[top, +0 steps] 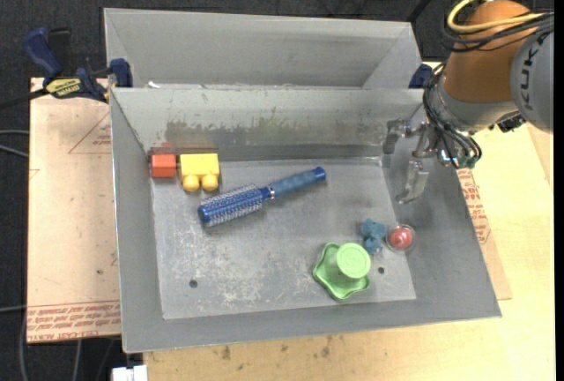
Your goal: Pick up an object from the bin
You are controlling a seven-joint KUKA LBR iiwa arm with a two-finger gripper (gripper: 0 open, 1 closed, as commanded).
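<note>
Gripper (407, 166) hangs beyond the red ball (401, 237) — open or closed, I cannot tell; best lowered straight onto the ball, clear of the blue piece (373, 234) beside it

Orange-brown covered robot arm (493, 53) is cut off by the right edge, upper links out of frame. Small blue lumpy object (374, 234), low right in the bin: kind too small to tell. Contact with the small red round ball (401, 238) just beside it: cannot tell. Green flower-shaped plastic piece (344, 269): underside hidden.
</note>
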